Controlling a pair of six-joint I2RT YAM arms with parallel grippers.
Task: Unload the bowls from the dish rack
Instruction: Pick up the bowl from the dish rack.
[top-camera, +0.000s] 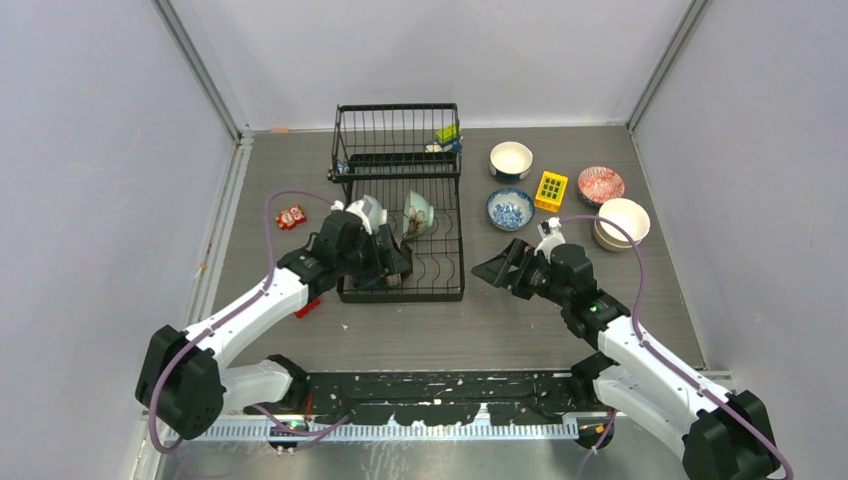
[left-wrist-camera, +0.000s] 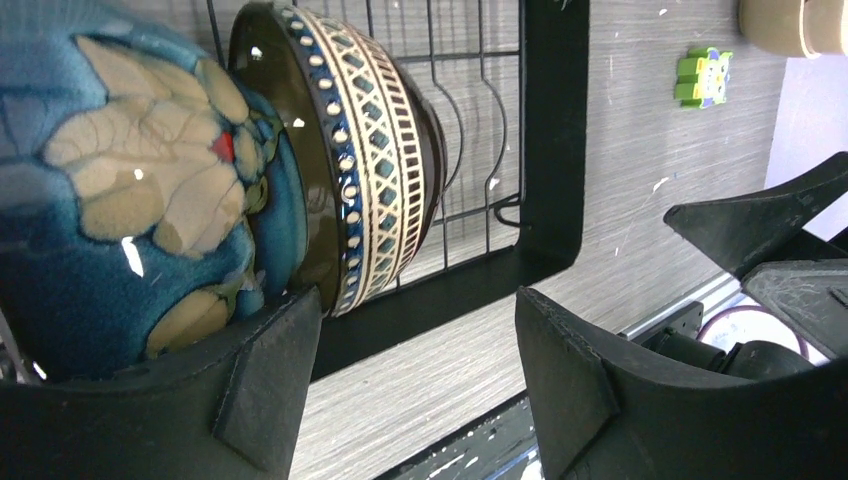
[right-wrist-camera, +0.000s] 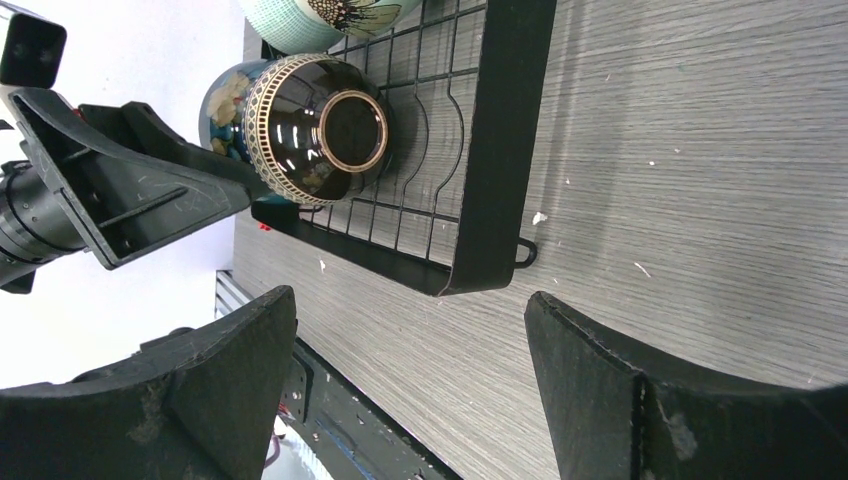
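Left fingers (left-wrist-camera: 255, 395) spread beside brown bowl (left-wrist-camera: 370, 150) in dish rack (left-wrist-camera: 553, 130); right fingers (right-wrist-camera: 600, 390) spread

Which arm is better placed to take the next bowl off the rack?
Left. The left gripper, open, is at the black wire dish rack, one finger beside the brown, lattice-banded ceramic bowl standing in it. The right gripper, open and empty, hangs over the table outside the rack.

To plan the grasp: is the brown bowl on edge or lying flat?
On edge. The brown bowl rests on its rim in the dish rack, against the blue bowl.
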